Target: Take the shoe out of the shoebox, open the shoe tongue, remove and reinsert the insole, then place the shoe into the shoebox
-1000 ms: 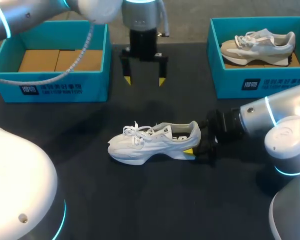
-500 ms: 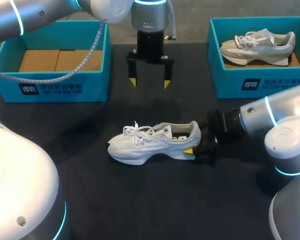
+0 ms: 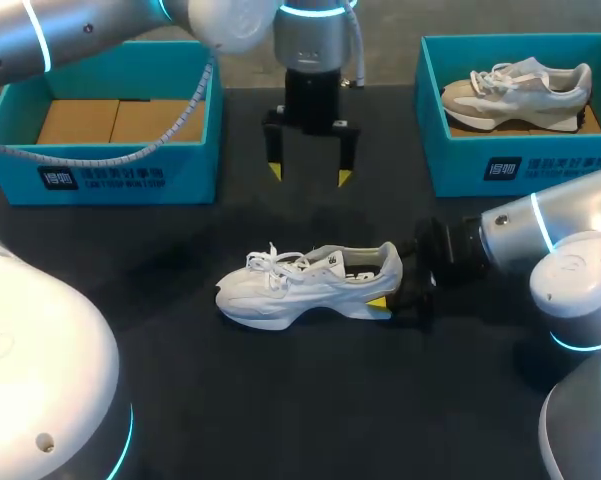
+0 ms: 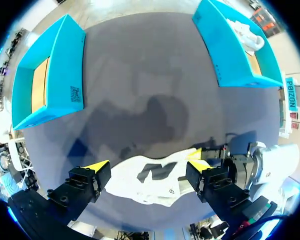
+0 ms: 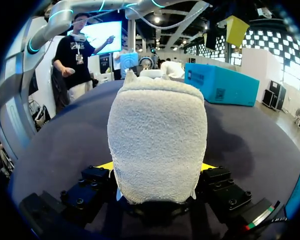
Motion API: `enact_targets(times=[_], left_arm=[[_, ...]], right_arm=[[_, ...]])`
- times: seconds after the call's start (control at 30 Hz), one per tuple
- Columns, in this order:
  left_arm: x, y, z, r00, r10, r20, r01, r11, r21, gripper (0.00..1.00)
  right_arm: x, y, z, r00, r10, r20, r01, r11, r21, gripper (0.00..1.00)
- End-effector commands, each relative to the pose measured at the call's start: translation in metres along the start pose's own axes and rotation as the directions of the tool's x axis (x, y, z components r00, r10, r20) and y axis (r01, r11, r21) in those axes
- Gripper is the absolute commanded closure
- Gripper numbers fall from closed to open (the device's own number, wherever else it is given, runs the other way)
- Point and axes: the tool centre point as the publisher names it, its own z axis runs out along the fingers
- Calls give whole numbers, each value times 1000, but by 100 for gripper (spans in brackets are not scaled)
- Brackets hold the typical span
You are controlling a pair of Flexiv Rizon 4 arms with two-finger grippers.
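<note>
**A:** Start at the right claw (image 3: 388,300). What has it got?

**B:** The heel of the white shoe (image 3: 300,283). The claw lies low over the counter (image 3: 280,400), coming in sideways, and its 2 yellow-tipped fingers are clamped on the heel, 1 on each side. From that arm's wrist, the right claw (image 5: 157,167) has its black finger blocks pressed on either flank. The white shoe (image 5: 157,132) shows a nubby, towel-like heel collar, rounded at the top.

**A:** And the left claw (image 3: 309,175)?

**B:** It points straight down with its fingers spread wide and nothing between them. It hangs over bare counter on the far side of the white shoe, between the 2 boxes. Looking down from that wrist, the left claw (image 4: 147,165) has the white shoe (image 4: 154,177) below the gap between its tips, well apart from them.

**A:** How does the shoe sit?

**B:** Upright on its sole near the middle of the dark, matte counter. The toe points toward the left arm's side and the heel toward the right arm. It has a smooth white upper, loose loops of white lace, a thick sculpted sole and a dark opening.

**A:** What about the boxes?

**B:** Both are teal, rectangular and open-topped, along the far edge, well apart from the white shoe. The left shoebox (image 3: 130,178) holds a flat brown cardboard insert (image 3: 110,120). The right shoebox (image 3: 460,165) holds a second shoe (image 3: 520,85), grey and beige with white laces.
</note>
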Motion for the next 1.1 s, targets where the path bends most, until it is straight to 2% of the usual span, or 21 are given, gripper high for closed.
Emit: enact_targets(times=[0.03, 0.23, 0.6, 1.1], left_arm=[[6, 18, 1, 1000, 3, 12, -4, 1000, 25, 0], [18, 37, 12, 1000, 24, 15, -25, 999, 28, 0], [29, 52, 41, 996, 91, -19, -91, 996, -11, 0], [40, 59, 82, 982, 189, -11, -189, 979, -82, 0]], right_arm=[[-3, -1, 5, 1000, 1, 0, -1, 1000, 7, 100], [-3, -1, 5, 1000, 1, 0, -1, 1000, 7, 100], [-3, -1, 5, 1000, 1, 0, -1, 1000, 7, 100], [-3, -1, 5, 1000, 1, 0, -1, 1000, 7, 100]])
